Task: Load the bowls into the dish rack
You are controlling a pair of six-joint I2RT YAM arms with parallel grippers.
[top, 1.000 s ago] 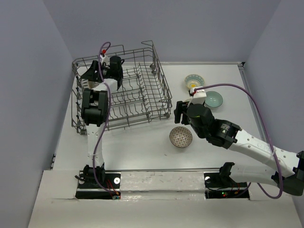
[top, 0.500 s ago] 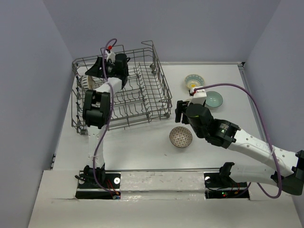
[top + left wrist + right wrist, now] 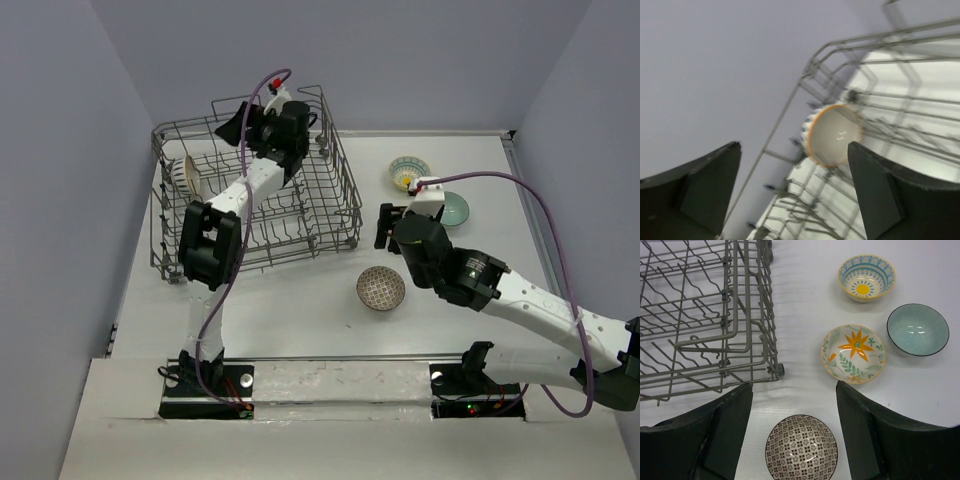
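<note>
1. Cream bowl (image 3: 834, 135) stands on edge at the wire rack's (image 3: 260, 255) left end.
2. Left tool (image 3: 792, 165) spread wide, empty, above the rack.
3. Right tool (image 3: 794, 390) open, empty, over four bowls (image 3: 853, 353) on the desk (image 3: 800, 315).

The dish rack (image 3: 771, 315) is grey metal wire with a dull sheen. The brown-patterned bowl (image 3: 801, 448), teal bowl (image 3: 917, 330) and flower bowl (image 3: 853, 353) are glossy glazed ceramic; the teal one shows fine ridges inside. The cream bowl (image 3: 834, 135) looks smooth. The table (image 3: 805, 300) is white, matt and faintly grained. The right gripper (image 3: 792, 390) has matt black plastic fingers (image 3: 865, 440).
</note>
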